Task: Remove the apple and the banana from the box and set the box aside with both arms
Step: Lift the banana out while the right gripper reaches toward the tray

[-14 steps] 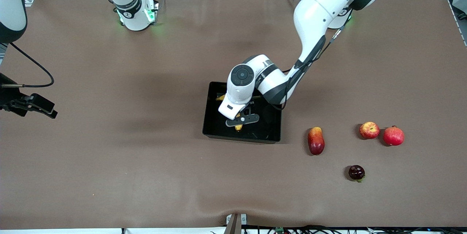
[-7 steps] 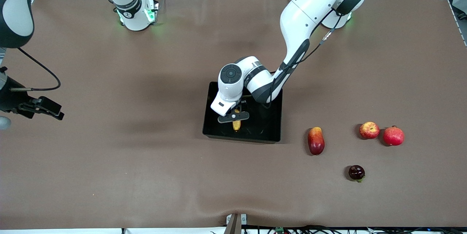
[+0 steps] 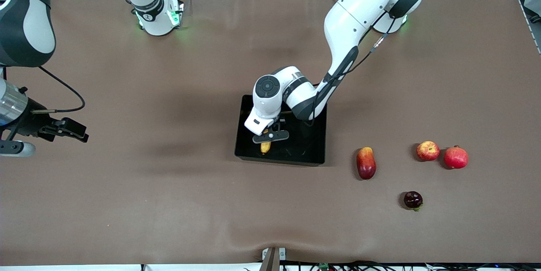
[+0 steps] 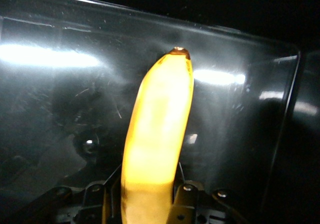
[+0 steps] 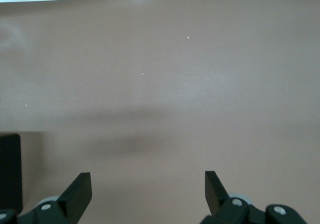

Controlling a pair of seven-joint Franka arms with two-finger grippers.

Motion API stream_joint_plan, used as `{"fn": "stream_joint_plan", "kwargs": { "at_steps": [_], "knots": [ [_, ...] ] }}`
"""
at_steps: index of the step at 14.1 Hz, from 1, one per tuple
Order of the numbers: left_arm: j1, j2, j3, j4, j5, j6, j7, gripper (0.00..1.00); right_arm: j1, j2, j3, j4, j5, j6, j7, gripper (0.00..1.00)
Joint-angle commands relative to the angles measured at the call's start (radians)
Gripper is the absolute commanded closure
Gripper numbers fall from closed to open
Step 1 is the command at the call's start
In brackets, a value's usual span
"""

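Observation:
The black tray (image 3: pixel 310 152) sits mid-table. My left gripper (image 3: pixel 270 136) is low inside it, shut on the yellow banana (image 3: pixel 265 148), whose tip sticks out toward the front camera. In the left wrist view the banana (image 4: pixel 157 129) runs out from between my left gripper's (image 4: pixel 147 196) fingers over the glossy tray floor (image 4: pixel 60 94). The small red apple with yellow streaks (image 3: pixel 427 151) lies on the table toward the left arm's end. My right gripper (image 3: pixel 82 136) is open and empty over bare table at the right arm's end; it also shows in the right wrist view (image 5: pixel 147 184).
An oblong red-yellow fruit (image 3: pixel 366 162) lies beside the tray. A plain red round fruit (image 3: pixel 456 157) lies beside the apple. A small dark purple fruit (image 3: pixel 413 200) lies nearer the front camera. The tray's corner (image 5: pixel 10 169) shows in the right wrist view. The brown cloth ripples near the front edge.
My left gripper has moved down inside the tray and closed on the banana. My right gripper has moved in over the table toward the tray.

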Motion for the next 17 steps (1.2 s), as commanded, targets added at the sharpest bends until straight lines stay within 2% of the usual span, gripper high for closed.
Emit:
{"fn": "stream_joint_plan", "kwargs": {
  "at_steps": [1, 5, 8, 11, 14, 17],
  "knots": [
    [-0.007, -0.053, 0.010, 0.019, 0.048, -0.103, 0.037, 1.00, 0.024, 0.027, -0.003, 0.014, 0.008, 0.003, 0.005, 0.00],
    [0.016, -0.193, 0.005, 0.020, 0.041, -0.223, 0.054, 1.00, 0.052, 0.055, -0.003, 0.014, 0.010, 0.016, 0.005, 0.00],
    [0.094, -0.316, -0.002, 0.007, -0.017, -0.237, 0.063, 1.00, 0.090, 0.087, -0.002, 0.014, 0.011, 0.014, -0.003, 0.00],
    [0.192, -0.425, -0.013, -0.053, -0.100, -0.340, 0.181, 1.00, 0.154, 0.174, -0.003, 0.014, -0.001, 0.019, -0.009, 0.00],
    [0.301, -0.556, -0.015, -0.201, -0.117, -0.410, 0.366, 1.00, 0.237, 0.260, 0.000, 0.014, 0.013, 0.040, 0.007, 0.00],
    [0.423, -0.685, -0.016, -0.401, -0.119, -0.404, 0.562, 1.00, 0.298, 0.280, 0.000, 0.014, 0.045, 0.045, 0.010, 0.00]
  ]
}}
